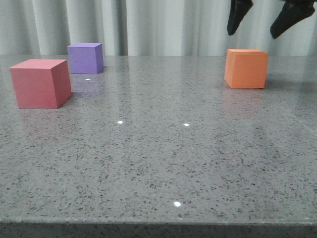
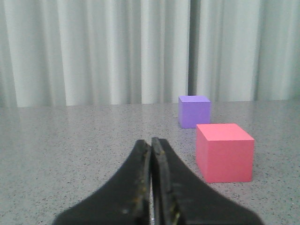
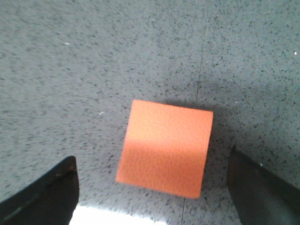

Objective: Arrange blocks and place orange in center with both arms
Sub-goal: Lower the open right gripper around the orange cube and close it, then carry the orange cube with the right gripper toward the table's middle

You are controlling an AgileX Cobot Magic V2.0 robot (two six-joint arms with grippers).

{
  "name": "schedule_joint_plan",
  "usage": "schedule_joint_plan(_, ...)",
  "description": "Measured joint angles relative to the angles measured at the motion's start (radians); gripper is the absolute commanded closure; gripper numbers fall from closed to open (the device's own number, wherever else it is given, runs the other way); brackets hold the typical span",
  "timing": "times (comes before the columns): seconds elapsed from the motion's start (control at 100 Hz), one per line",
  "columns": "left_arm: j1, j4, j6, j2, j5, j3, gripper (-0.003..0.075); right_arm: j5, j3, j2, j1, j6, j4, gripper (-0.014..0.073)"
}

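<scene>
- Matte orange foam cube directly below right arm's spread-open fingers, on speckled grey counter.
- Left arm's fingers pressed closed, empty, farther away.

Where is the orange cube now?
In the front view the orange cube sits on the right side of the table, far from the red cube and purple cube, under the open right claw.

2 blocks far left on table, 1 behind, third block right
</scene>
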Motion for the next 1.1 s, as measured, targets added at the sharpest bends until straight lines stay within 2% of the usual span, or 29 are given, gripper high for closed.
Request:
schedule_joint_plan(0.28,0.0,0.0,0.0,0.0,0.0,0.0,0.0741,0.002,-0.015,0.104,0.0,0.0,-0.015,-0.0021)
schedule_joint_plan(0.45,0.0,0.0,0.0,0.0,0.0,0.0,0.0741,0.002,-0.015,0.128,0.0,0.0,-0.017,0.0188)
schedule_joint_plan(0.52,0.0,0.0,0.0,0.0,0.0,0.0,0.0741,0.009,-0.026,0.128,0.0,0.0,-0.017,0.0242)
schedule_joint_plan(0.77,0.0,0.0,0.0,0.0,0.0,0.0,0.0741,0.081,-0.139,0.128,0.031,0.0,0.005,0.0244)
schedule_joint_plan(0.94,0.0,0.0,0.0,0.0,0.0,0.0,0.0741,0.085,-0.194,0.128,0.139,0.015,0.013,0.0244)
schedule_joint_plan(1.1,0.0,0.0,0.0,0.0,0.0,0.0,0.0741,0.025,-0.198,0.134,0.24,0.097,0.011,0.0244)
